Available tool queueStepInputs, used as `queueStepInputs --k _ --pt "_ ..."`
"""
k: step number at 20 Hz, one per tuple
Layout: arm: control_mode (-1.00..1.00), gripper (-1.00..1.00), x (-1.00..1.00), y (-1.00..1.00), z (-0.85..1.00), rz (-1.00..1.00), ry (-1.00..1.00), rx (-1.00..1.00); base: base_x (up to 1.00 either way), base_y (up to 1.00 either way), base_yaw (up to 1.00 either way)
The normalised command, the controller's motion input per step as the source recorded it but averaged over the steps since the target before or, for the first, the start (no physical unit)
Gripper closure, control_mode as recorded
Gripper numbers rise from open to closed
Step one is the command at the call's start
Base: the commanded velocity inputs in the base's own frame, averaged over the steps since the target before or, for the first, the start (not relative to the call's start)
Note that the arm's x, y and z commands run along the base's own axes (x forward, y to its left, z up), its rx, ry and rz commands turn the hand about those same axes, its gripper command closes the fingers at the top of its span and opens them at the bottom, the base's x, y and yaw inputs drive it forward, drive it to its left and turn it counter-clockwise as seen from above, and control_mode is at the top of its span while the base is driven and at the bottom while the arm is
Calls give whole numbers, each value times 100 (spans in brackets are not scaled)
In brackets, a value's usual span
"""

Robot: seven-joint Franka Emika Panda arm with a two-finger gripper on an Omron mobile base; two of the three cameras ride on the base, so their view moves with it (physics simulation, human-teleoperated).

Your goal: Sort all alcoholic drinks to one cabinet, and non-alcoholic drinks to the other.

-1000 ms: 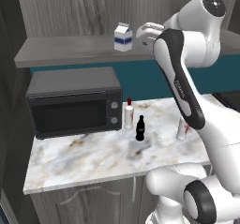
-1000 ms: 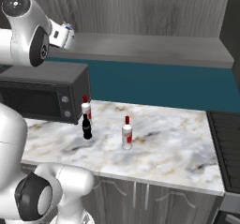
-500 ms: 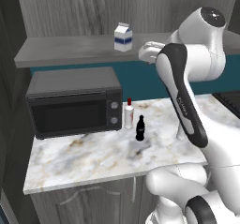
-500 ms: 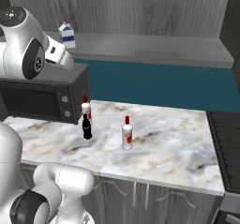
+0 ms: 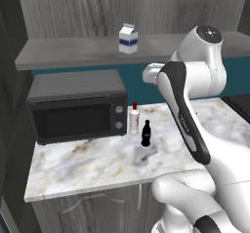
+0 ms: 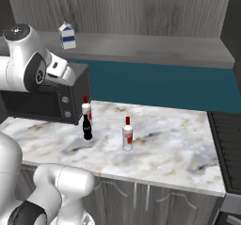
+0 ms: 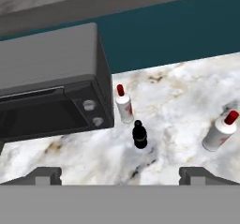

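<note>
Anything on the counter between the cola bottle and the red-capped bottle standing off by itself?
Nothing: in the right base view, bare marble separates the cola bottle from the lone red-capped bottle.

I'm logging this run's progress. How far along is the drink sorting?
Done, it seems: the milk carton stands on the upper shelf. In hand: nothing; the gripper hangs above the counter, jaws wide and empty. Left: the cola bottle and both red-capped bottles stand on the counter, the cola one close beside the bottle by the microwave.
</note>
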Motion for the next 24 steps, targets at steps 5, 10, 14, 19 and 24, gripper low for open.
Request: queueStepInputs --k 5,10,14,19,24 --pt "-100 -100 0 0 -53 0 6 -3 0 0 0" --pt "-100 -100 2 0 -46 0 9 -2 0 0 0" --pt "-100 -100 7 0 -42 0 8 -1 0 0 0" --pt "-100 -100 21 0 -29 0 4 -1 0 0 0" --pt "-100 -100 25 0 -26 0 5 -2 0 0 0"
